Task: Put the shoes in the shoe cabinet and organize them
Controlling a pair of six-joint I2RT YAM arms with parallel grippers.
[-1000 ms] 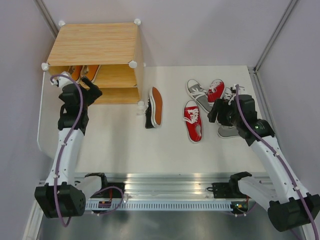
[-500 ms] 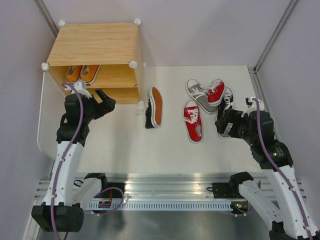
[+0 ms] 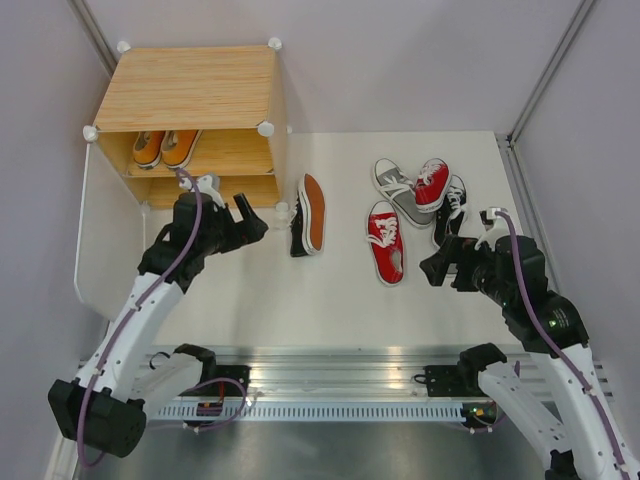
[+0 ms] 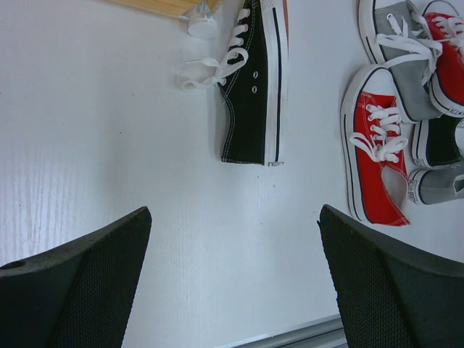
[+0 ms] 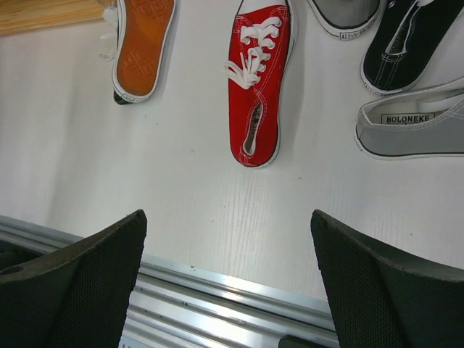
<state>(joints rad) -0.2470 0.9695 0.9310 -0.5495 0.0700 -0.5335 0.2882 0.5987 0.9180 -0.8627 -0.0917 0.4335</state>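
The shoe cabinet (image 3: pixel 190 90) stands at the back left with its white door (image 3: pixel 100 230) swung open. An orange pair (image 3: pixel 165 148) sits on its inner shelf. A black shoe (image 3: pixel 312 213) lies on its side by the cabinet's right corner, orange sole showing (image 5: pixel 143 47). A red shoe (image 3: pixel 386 242) lies alone. Behind it lie a grey shoe (image 3: pixel 397 185), a red shoe (image 3: pixel 432 183) and a black shoe (image 3: pixel 452 205). Another grey shoe (image 5: pixel 409 127) lies under my right arm. My left gripper (image 3: pixel 245 215) is open and empty, left of the black shoe (image 4: pixel 254 94). My right gripper (image 3: pixel 445 262) is open and empty, near the red shoe (image 5: pixel 257 83).
A white ball connector (image 4: pixel 203 25) marks the cabinet's front corner beside the black shoe's laces. A metal rail (image 5: pixel 217 290) runs along the table's near edge. Grey walls close in the table at the left, back and right.
My left gripper has come out from the cabinet's front and moved right toward the black shoe. My right gripper has drawn back from the shoe cluster toward the near edge.
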